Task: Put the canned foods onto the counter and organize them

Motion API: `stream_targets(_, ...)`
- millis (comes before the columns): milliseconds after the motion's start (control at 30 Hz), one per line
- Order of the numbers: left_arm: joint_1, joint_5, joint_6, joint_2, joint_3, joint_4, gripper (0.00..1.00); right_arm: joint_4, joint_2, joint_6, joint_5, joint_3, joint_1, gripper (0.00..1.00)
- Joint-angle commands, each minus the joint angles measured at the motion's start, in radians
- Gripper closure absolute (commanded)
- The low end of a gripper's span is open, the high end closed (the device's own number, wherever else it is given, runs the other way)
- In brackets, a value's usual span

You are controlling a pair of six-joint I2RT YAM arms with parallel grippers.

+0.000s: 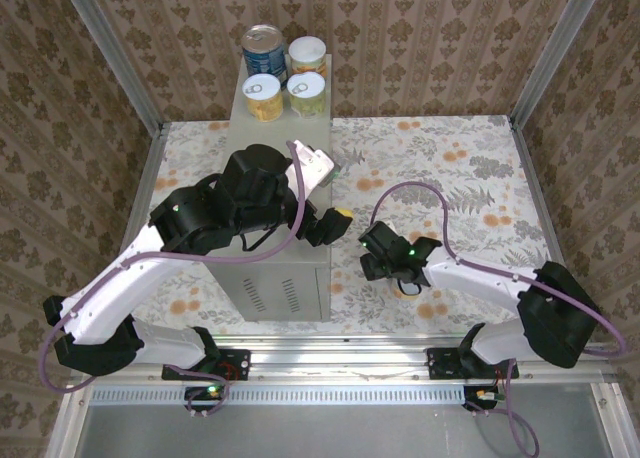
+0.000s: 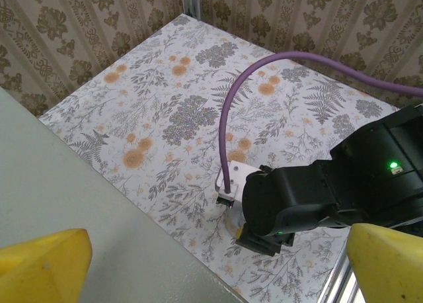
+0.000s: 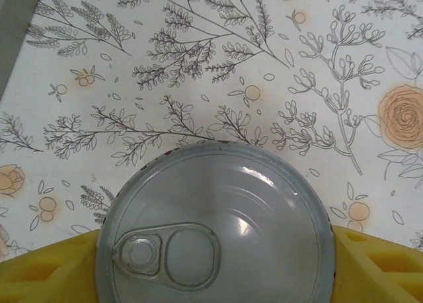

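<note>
Collision is the risk: right gripper (image 1: 373, 251) clasps a can (image 3: 215, 240) on the floor (image 3: 198, 65) at 3 o'clock of the counter (image 1: 285, 128); lifting it may strike the left gripper (image 2: 213, 266), jaws released, overhanging there.

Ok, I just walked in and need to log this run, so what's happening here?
Two arms are stocking the counter. Four cans stand grouped at its far end. The right pincer is closed on a can down over the floral floor beside the counter; whether it is lifted is unclear. The left pincer hangs open and empty over the counter's right edge.
</note>
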Motion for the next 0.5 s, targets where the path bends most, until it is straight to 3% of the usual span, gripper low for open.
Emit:
stream_targets(0,-0.011,-0.007,0.0,-0.023,0.005,-0.017,0.0,-0.021,-0.079,-0.019,0.034,0.045,0.003,0.32)
stream_targets(467,-0.014,-0.046,0.043,-0.013,0.085,-0.168,0.0,-0.231,-0.283,-0.179,-0.051,0.233,-0.018,0.33)
